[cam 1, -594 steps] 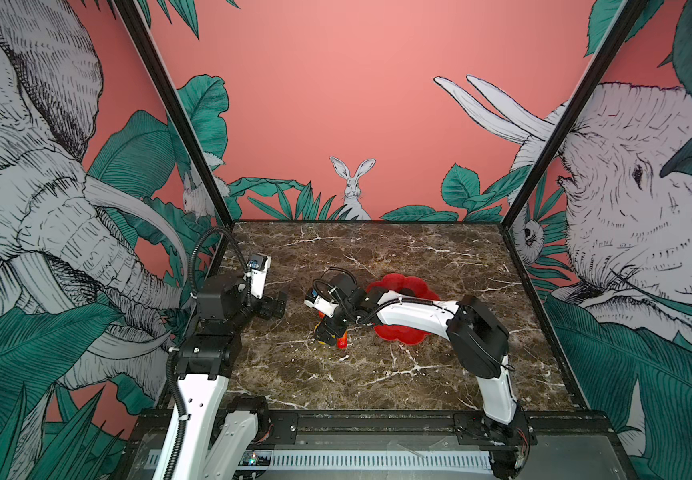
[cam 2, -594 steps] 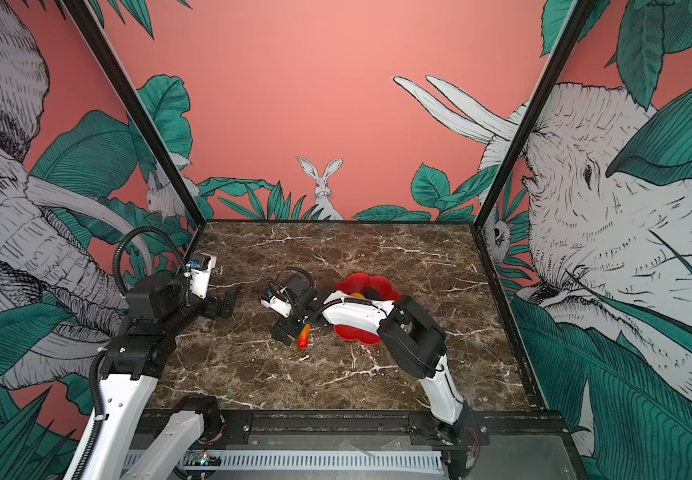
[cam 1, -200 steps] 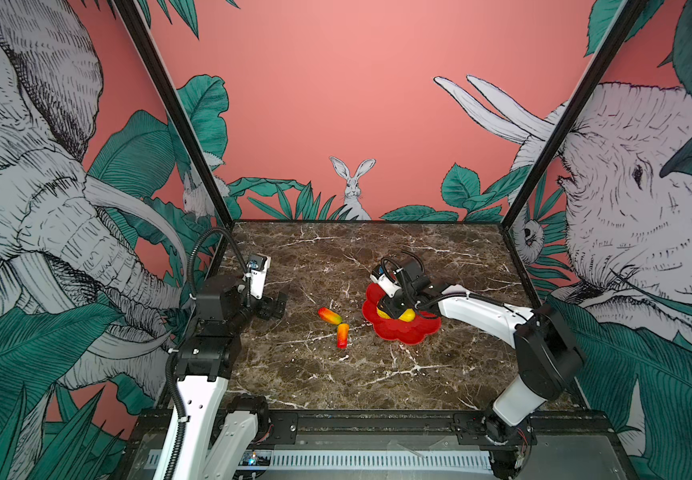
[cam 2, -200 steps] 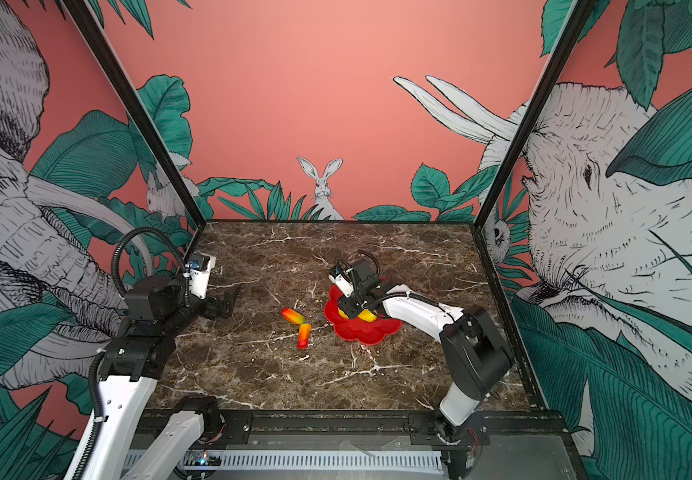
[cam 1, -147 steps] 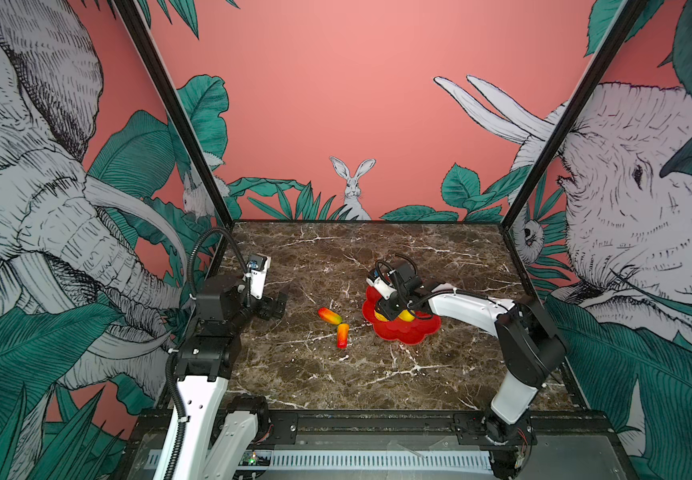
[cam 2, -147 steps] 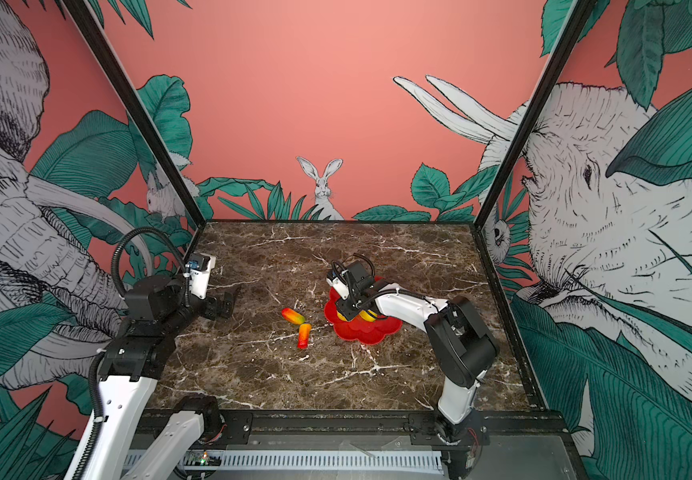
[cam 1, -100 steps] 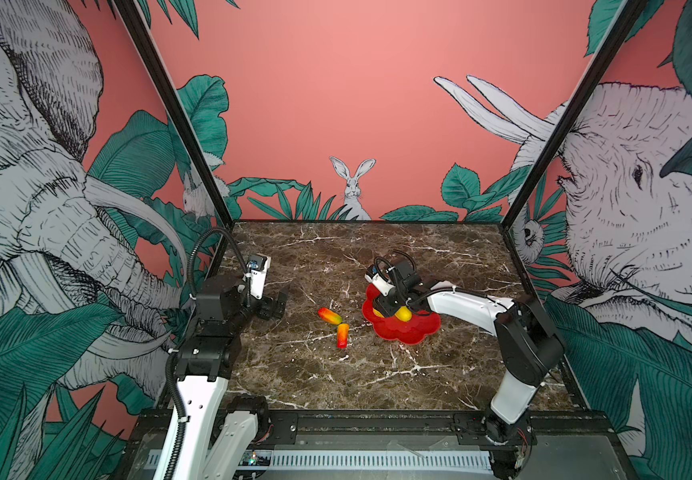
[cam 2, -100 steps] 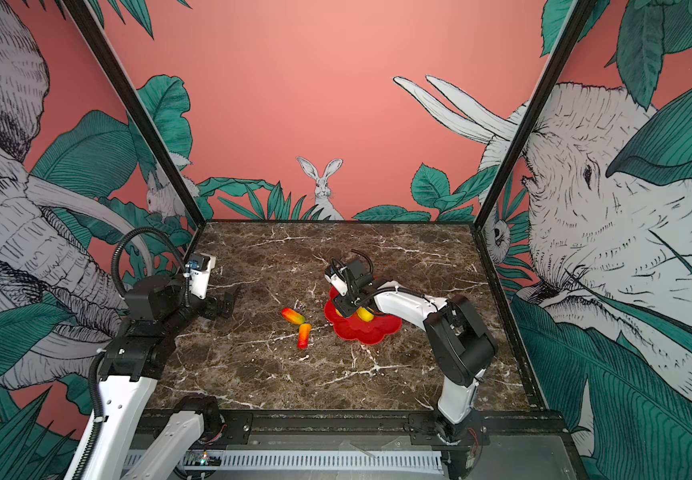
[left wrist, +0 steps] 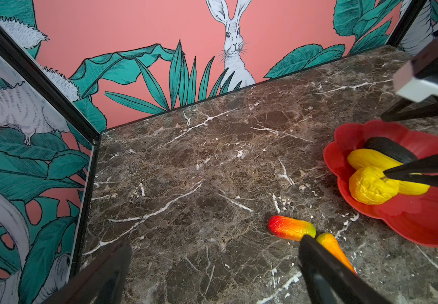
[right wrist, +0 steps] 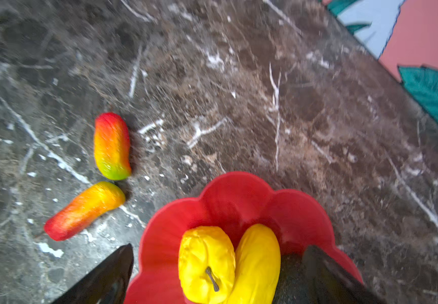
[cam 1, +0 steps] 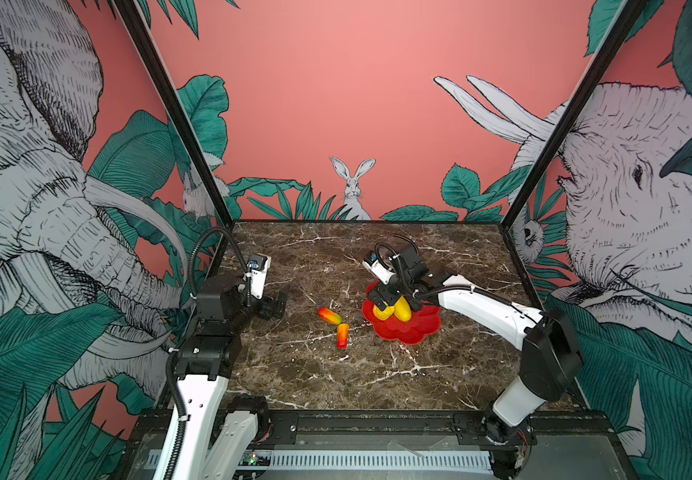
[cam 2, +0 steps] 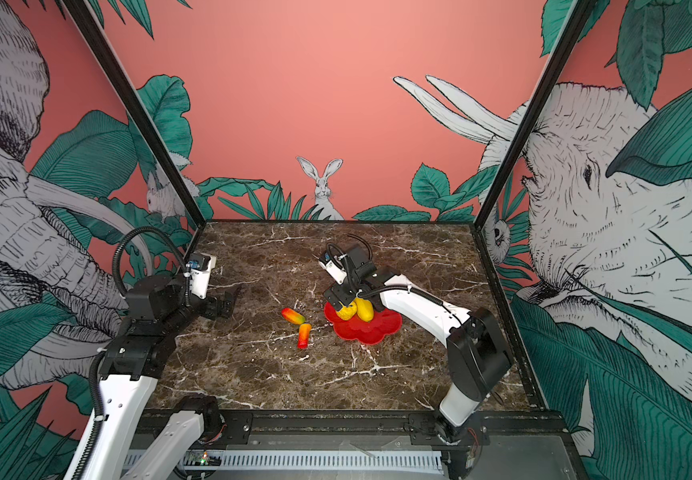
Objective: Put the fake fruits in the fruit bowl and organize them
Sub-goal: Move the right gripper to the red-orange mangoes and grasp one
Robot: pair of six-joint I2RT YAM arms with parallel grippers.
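Note:
The red flower-shaped fruit bowl [cam 1: 412, 332] [cam 2: 371, 330] sits mid-table. In it lie a round yellow fruit with a dark stem [right wrist: 206, 263] [left wrist: 370, 187], a long yellow oval [right wrist: 258, 255] [left wrist: 365, 158] and a dark oval [left wrist: 389, 150]. My right gripper [right wrist: 219, 247] [cam 1: 390, 305] hangs open just over them, its fingers either side of the yellow pair, gripping nothing. Two orange-red fruits [cam 1: 329, 316] [cam 1: 342, 336] [right wrist: 111, 146] [right wrist: 83, 210] lie on the marble left of the bowl, nearly touching. My left gripper [left wrist: 215, 238] [cam 1: 277, 305] is open and empty, left of them.
The marble table [cam 1: 336, 386] is boxed in by painted walls on the left, back and right, with black corner posts [cam 1: 178, 120] [cam 1: 560, 137]. A black rail [cam 1: 377, 419] runs along the front edge. The right forearm [cam 1: 481, 307] stretches over the bowl's right side.
My right gripper has opened wide over the bowl, and the round yellow fruit now lies free beside the long yellow one. The left arm and the two orange-red fruits have not moved.

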